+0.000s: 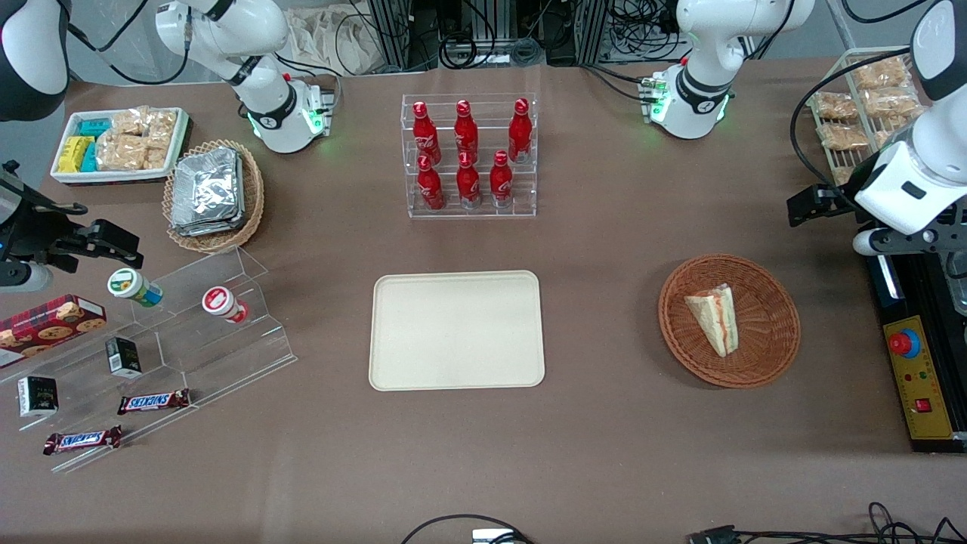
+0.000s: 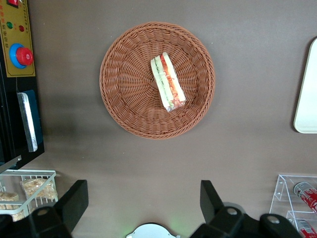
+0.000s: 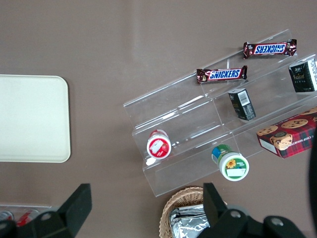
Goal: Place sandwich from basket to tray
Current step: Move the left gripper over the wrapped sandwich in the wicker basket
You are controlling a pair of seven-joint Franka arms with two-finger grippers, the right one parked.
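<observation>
1. We see the sandwich [image 1: 713,317] lying inside the basket [image 1: 763,357], so we judge nothing has been moved yet.
2. Our gripper [image 2: 143,204] hangs high above the table with its fingers spread wide and empty, the basket [image 2: 126,82] and the sandwich [image 2: 167,82] in its sight below.
3. The tray [image 1: 456,330] sits bare near the table's middle, well apart from the basket, toward the parked arm's end.
4. We reckon everything remains: descend, grasp the sandwich, lift it, carry it over and release it on the tray.

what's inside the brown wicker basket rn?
One sandwich lies in the basket; the weave under it is hidden. The open gripper hangs above the bare table beside the basket, holding nothing.
</observation>
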